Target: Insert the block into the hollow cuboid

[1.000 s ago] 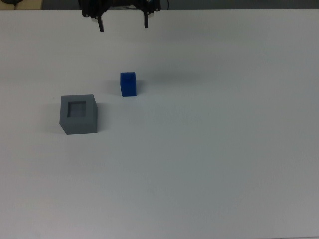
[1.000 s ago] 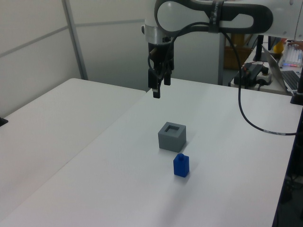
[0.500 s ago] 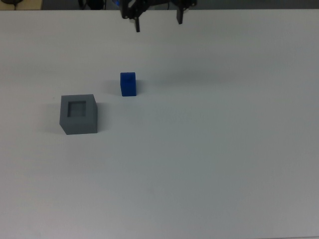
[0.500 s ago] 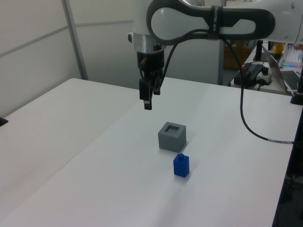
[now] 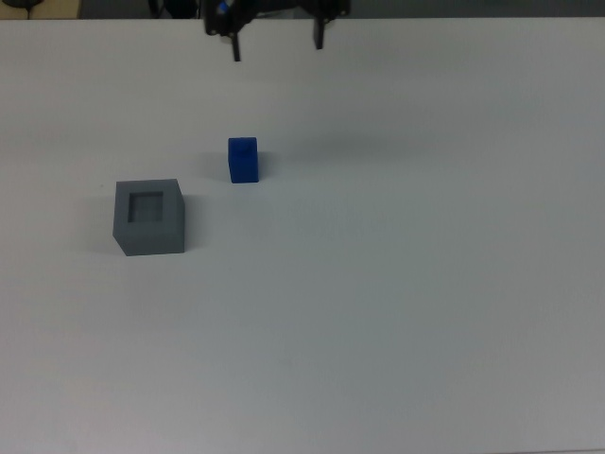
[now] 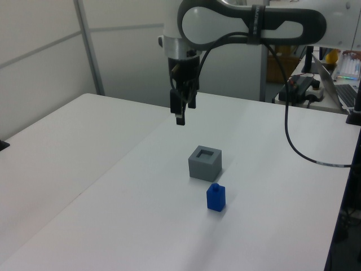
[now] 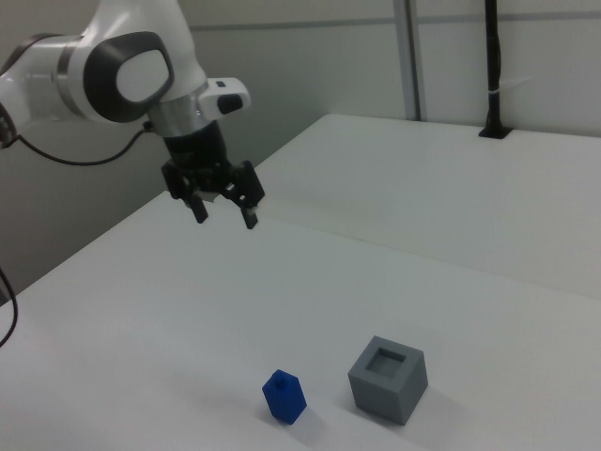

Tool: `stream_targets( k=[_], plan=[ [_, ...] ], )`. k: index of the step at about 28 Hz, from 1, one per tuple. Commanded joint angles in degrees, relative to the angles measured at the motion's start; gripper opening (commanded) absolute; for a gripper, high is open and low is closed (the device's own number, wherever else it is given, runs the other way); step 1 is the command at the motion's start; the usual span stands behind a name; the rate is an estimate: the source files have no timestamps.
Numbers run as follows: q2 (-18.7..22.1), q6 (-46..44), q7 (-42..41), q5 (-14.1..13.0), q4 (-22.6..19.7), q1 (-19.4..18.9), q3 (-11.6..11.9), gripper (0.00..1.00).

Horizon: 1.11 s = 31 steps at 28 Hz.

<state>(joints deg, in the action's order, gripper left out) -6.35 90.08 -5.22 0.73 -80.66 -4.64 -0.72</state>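
The blue block (image 5: 243, 159) (image 6: 216, 197) (image 7: 285, 396) stands upright on the white table, by itself. The grey hollow cuboid (image 5: 148, 217) (image 6: 205, 162) (image 7: 388, 379) sits close beside it with its square recess facing up and nothing inside. My gripper (image 5: 276, 47) (image 6: 180, 112) (image 7: 225, 214) hangs open and holds nothing, high above the table. In the top view it is at the upper edge, beyond the block. In the right view it is up and to the left of both objects.
The white table (image 5: 397, 284) spreads wide around the two objects. In the left view, a black cable (image 6: 293, 135) hangs from the arm, and a desk with equipment (image 6: 307, 87) stands at the right. A black post (image 7: 493, 66) rises at the right view's far table edge.
The gripper has shifted a little toward the top view's left since half a second ago, after swinging right before that. Block and cuboid have not moved.
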Motion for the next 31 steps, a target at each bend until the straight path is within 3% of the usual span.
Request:
stream_targets(
  k=[1, 11, 19, 26, 31],
  plan=[
    [0.46, -3.33, -0.23, -0.11, 0.59, 0.16, 2.65, 1.00],
    [0.46, -3.94, -0.23, -0.11, 0.59, 0.16, 4.41, 1.00],
    [0.37, -3.68, -0.05, -0.82, 0.59, -0.54, 3.44, 1.00],
    [0.37, -3.77, 0.39, -1.08, 0.50, -0.54, 0.28, 1.00],
    [0.37, -3.86, 1.18, -0.73, 0.50, -0.54, 0.19, 1.00]
  ],
)
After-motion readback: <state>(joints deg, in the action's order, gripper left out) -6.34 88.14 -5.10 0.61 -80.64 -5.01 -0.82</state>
